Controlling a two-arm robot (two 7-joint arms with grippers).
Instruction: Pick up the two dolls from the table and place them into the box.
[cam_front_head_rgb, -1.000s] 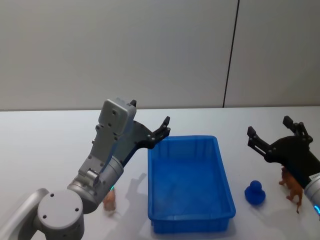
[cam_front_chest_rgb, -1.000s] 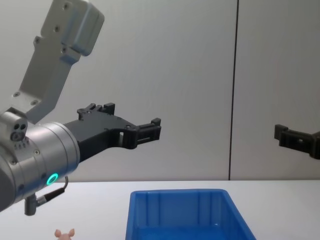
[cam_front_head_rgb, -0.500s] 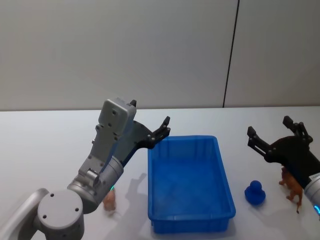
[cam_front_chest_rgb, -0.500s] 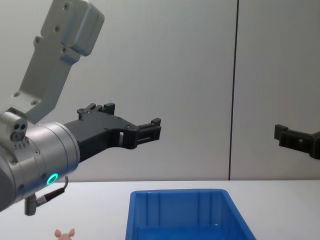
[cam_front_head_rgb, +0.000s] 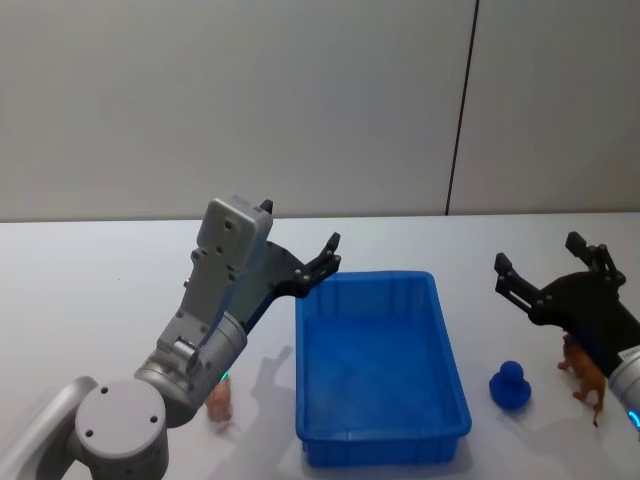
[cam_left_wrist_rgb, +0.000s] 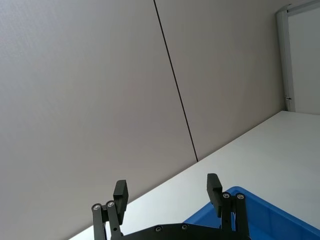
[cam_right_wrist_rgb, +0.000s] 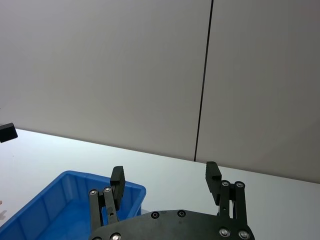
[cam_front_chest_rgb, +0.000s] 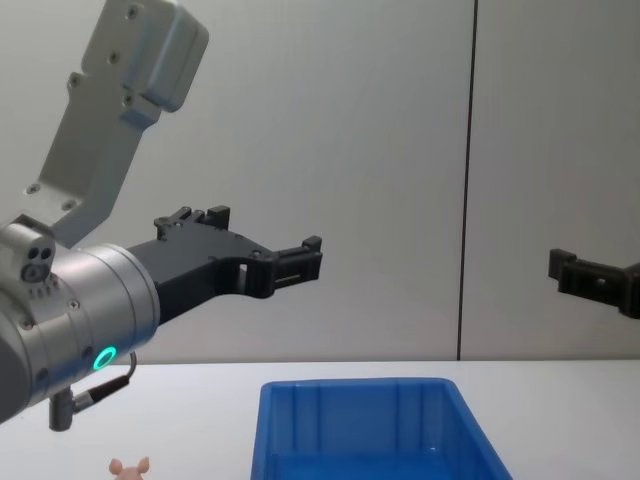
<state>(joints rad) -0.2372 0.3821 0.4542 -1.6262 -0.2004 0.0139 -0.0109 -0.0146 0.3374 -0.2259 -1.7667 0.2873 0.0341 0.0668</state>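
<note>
The blue box (cam_front_head_rgb: 365, 278) sits on the white table (cam_front_head_rgb: 90, 300) in the head view, with nothing showing inside it. The pale pink doll (cam_front_head_rgb: 218, 401) stands left of the box, below my left arm, and its ears (cam_front_chest_rgb: 130, 466) peek up in the chest view. The brown doll (cam_front_head_rgb: 586, 377) stands at the far right, partly behind my right gripper (cam_front_head_rgb: 538, 252). My left gripper (cam_front_head_rgb: 301, 224) hovers open above the box's far left corner. Both grippers are open and hold nothing, as the wrist views show for the left gripper (cam_left_wrist_rgb: 167, 184) and right gripper (cam_right_wrist_rgb: 165, 173).
A small dark blue toy (cam_front_head_rgb: 510, 385) sits on the table between the box and the brown doll. A grey wall with a dark vertical seam (cam_front_head_rgb: 458, 120) stands behind the table. Bare tabletop stretches to the far left and behind the box.
</note>
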